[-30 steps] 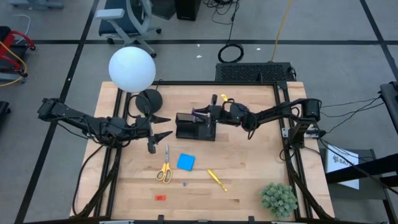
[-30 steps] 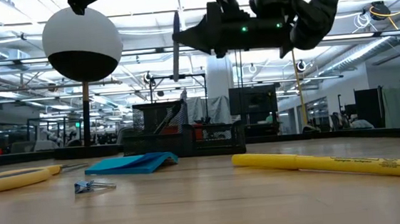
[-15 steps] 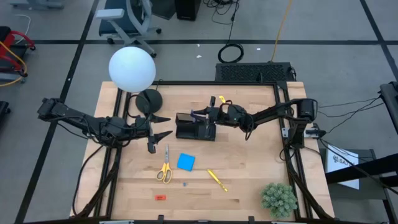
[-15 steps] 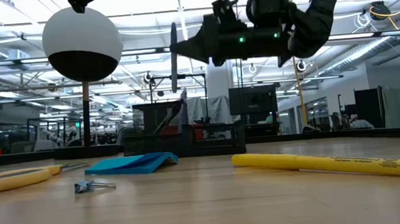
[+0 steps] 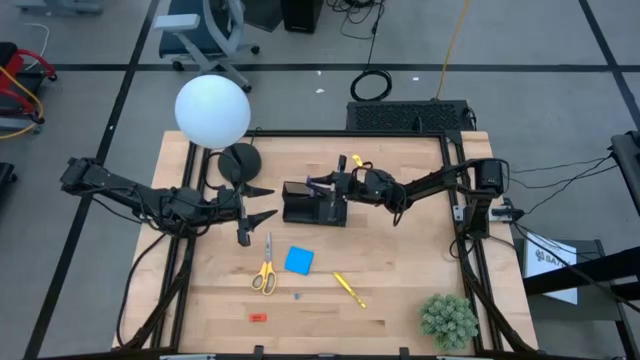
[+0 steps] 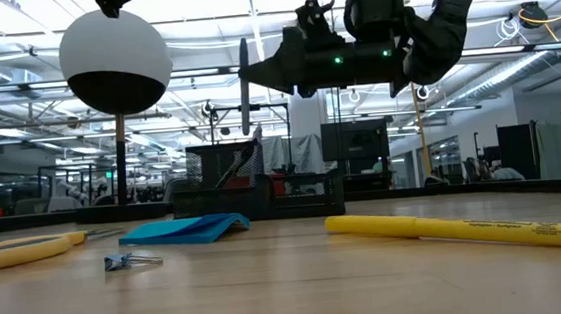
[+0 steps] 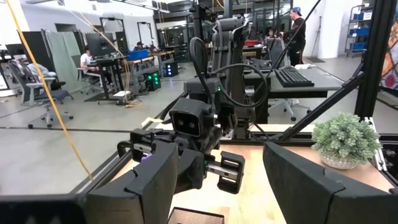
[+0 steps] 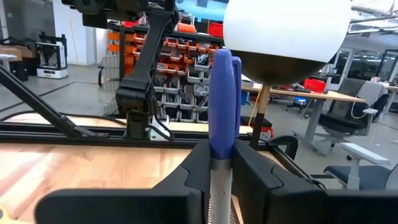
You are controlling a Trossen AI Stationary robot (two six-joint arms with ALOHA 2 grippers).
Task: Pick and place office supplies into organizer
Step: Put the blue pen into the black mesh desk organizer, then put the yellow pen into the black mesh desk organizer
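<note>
Now the right gripper (image 5: 325,183), just above frame centre, clamps a purple-grey pen (image 8: 221,99) upright, long axis vertical, directly over the organizer (image 5: 312,205). Left gripper (image 5: 262,203) waits left of centre, jaws apart.

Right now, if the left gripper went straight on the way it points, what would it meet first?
The left gripper, fingers open, points over the organizer. The right gripper holding a purple pen above it would probably come first; heights are unclear.
</note>
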